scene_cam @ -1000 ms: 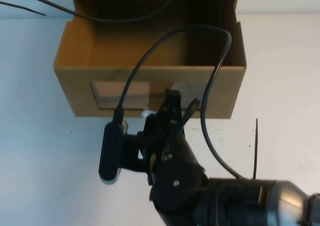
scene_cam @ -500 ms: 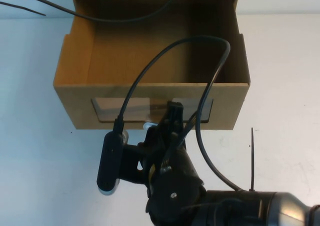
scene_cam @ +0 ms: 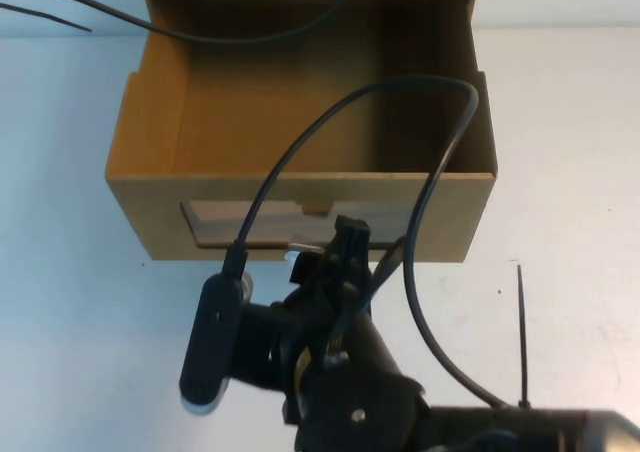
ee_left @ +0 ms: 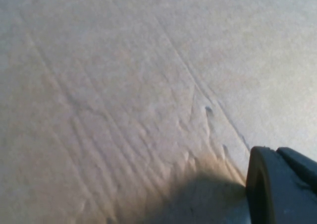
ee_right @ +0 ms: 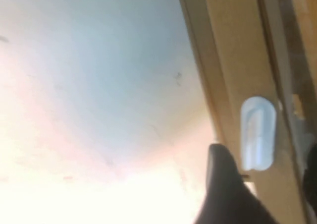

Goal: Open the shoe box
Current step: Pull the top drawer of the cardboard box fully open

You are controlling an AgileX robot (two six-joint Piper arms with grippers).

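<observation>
Box (scene_cam: 150, 152): brown cardboard, open at the top, at the far middle of the table (scene_cam: 60, 302). Inside we see bare brown floor and walls, with the far right corner in shadow. The near wall carries a pale rectangular patch (scene_cam: 240, 222) and a small white handle (ee_right: 257, 133).

Right gripper (scene_cam: 345, 237): just in front of the near wall, at the handle. Its wrist view shows the two dark fingers (ee_right: 223, 184) spread wider than the handle, which sits in the gap between them, gripped by neither. It holds nothing.

Left gripper (ee_left: 280, 184): seen only in its own wrist view, hard up against creased pale cardboard. We cannot tell which part of the box that is, nor whether this gripper is open or closed.

Around: a black cable (scene_cam: 300, 142) loops from the right arm's camera up over the box interior and crosses our line of sight. More dark cable (scene_cam: 100, 17) runs along the far edge. A thin black strip (scene_cam: 521, 322) stands beside the right arm.

Against a second ago: the near wall sits closer to us, more floor shows, and the right arm has drawn back with it.
</observation>
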